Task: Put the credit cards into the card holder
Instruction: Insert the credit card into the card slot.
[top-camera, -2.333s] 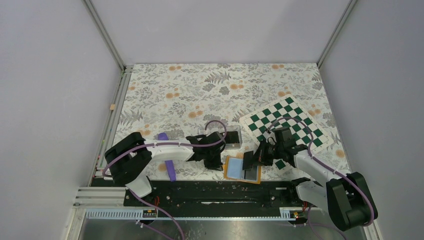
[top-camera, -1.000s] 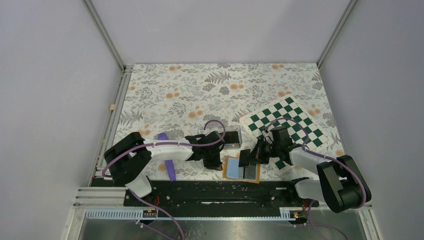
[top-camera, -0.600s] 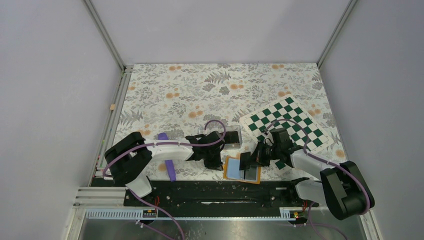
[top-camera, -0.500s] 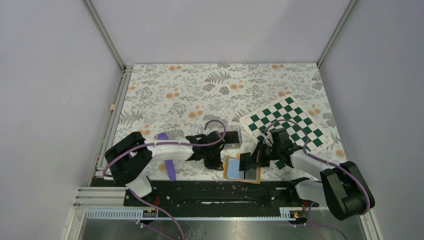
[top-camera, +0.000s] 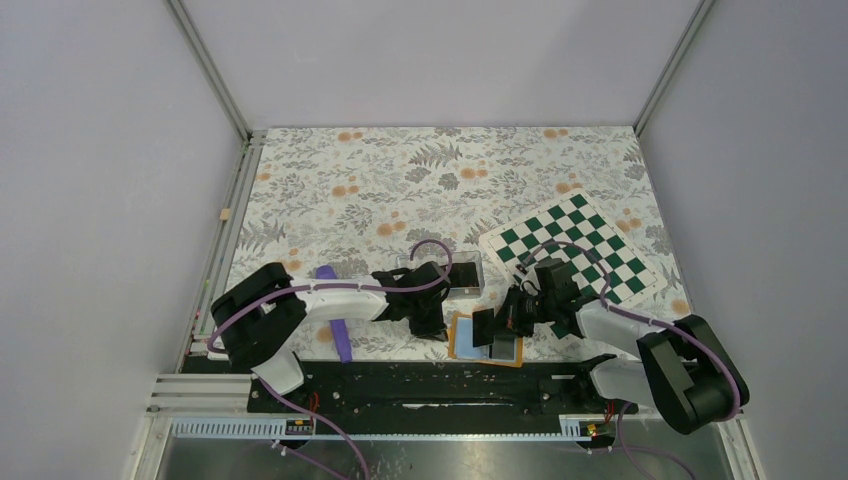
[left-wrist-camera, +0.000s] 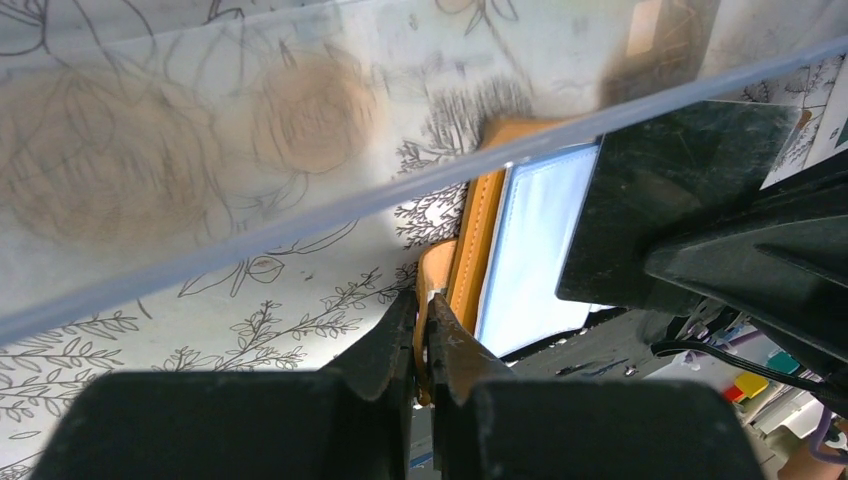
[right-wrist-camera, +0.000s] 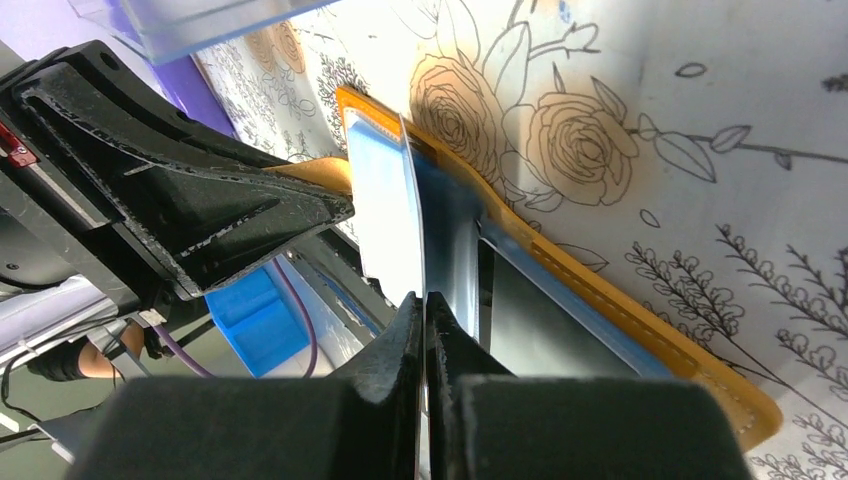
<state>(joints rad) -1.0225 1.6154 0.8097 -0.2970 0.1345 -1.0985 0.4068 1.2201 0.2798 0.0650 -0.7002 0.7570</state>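
Right hand (top-camera: 504, 320) shifted card (top-camera: 484, 327) left over wallet (top-camera: 460, 341).

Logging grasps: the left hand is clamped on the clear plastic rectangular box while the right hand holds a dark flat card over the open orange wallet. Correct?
No. The left wrist view shows the left hand clamped on the open orange wallet, not the clear plastic rectangular box. The right hand does hold the dark flat card over it.
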